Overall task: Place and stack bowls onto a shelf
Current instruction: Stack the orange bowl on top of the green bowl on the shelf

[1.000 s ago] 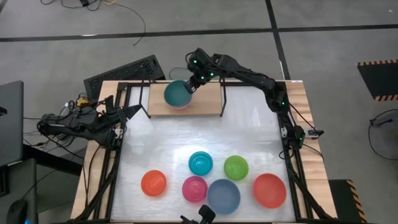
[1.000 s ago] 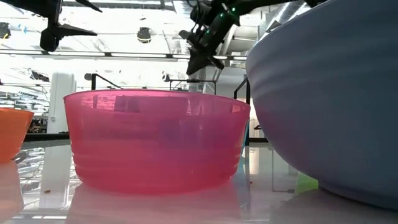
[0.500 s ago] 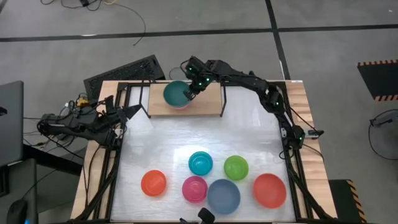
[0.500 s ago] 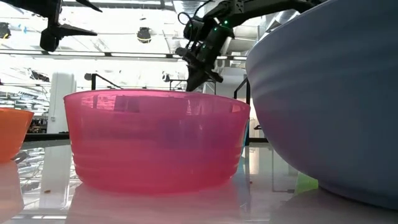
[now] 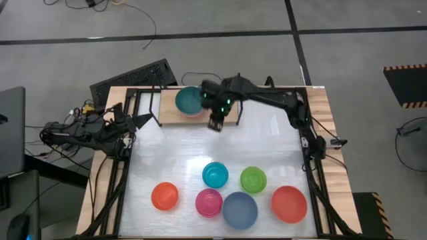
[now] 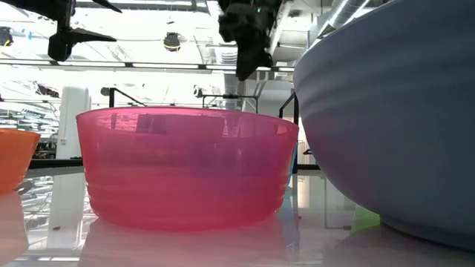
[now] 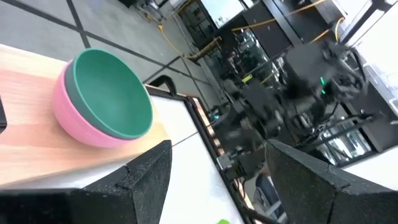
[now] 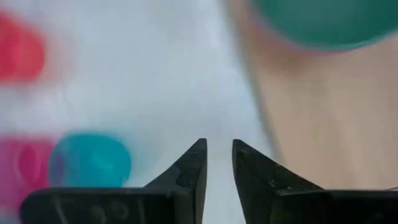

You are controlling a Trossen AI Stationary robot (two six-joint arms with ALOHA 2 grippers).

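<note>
The dark green bowl [image 5: 189,100] sits nested in the pale pink bowl [image 7: 78,121] at the left end of the shelf [image 5: 172,117]; the left wrist view shows the green bowl [image 7: 112,93] on the shelf board [image 7: 37,149]. My right gripper [image 5: 215,124] hovers over the shelf's front edge, just right of that stack, fingers a narrow gap apart [image 8: 217,152], touching nothing. My left gripper [image 5: 138,120] waits open [image 7: 217,180] at the table's left edge. The teal [image 5: 215,175], lime [image 5: 253,179], orange [image 5: 165,196], magenta [image 5: 209,202], grey-blue [image 5: 239,209] and red [image 5: 289,203] bowls stand on the tabletop near its near edge.
In the low view the magenta bowl [image 6: 185,167] and the grey-blue bowl [image 6: 393,119] fill the foreground, with my right gripper [image 6: 249,44] high behind them. The right part of the shelf board [image 8: 311,124] is bare. White tabletop lies between the shelf and the row of bowls.
My right gripper has come away from the green bowl's right rim, moving up and toward the table's near edge, past the shelf's front edge. The green bowl has stayed nested in the pink one on the shelf.
</note>
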